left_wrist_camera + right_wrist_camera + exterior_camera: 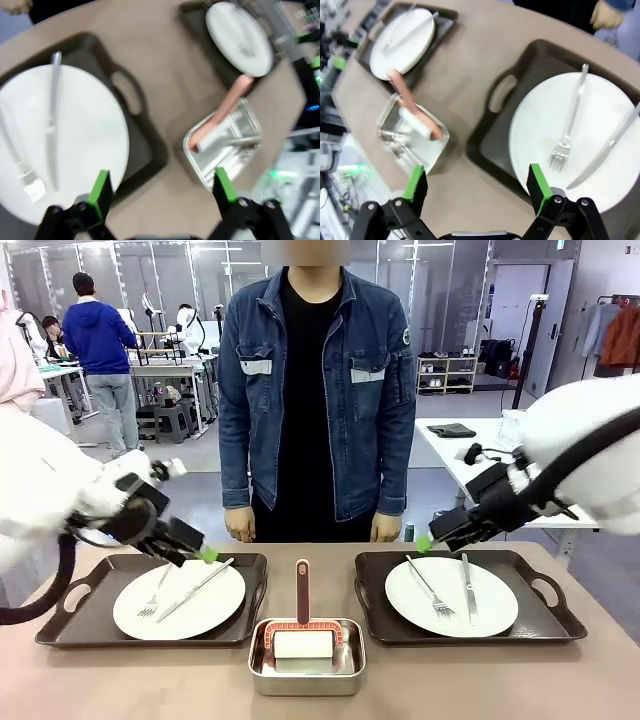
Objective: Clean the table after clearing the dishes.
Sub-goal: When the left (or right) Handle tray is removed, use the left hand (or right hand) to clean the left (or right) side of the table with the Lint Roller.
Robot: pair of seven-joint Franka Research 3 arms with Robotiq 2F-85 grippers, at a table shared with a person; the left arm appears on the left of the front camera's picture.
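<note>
Pan (300,682) nearest, between dishes (205,618) | both jaws open | front: person (318,390) standing

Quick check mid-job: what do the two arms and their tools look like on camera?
Both arms are smooth, rounded white shells: the left arm and right arm. A thick black cable loops below the left one; another black cable crosses the right one. The left tool and right tool are black bolted linkages with two fingers tipped in bright green pads.
</note>
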